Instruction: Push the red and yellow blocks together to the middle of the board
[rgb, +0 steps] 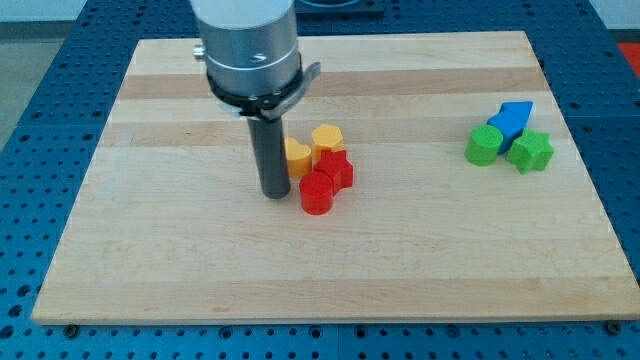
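Red and yellow blocks (320, 167) already clustered, touching, near board (150, 260) middle; my tip (275, 192) just left of them, holding nothing; little remains.

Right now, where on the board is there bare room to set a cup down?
Free: the view's left strip beyond my tip, the bottom strip below the red cylinder, and the gap before the green blocks. Crowded: the centre cluster of yellow blocks and red blocks beside my tip, plus the right group with the blue block.
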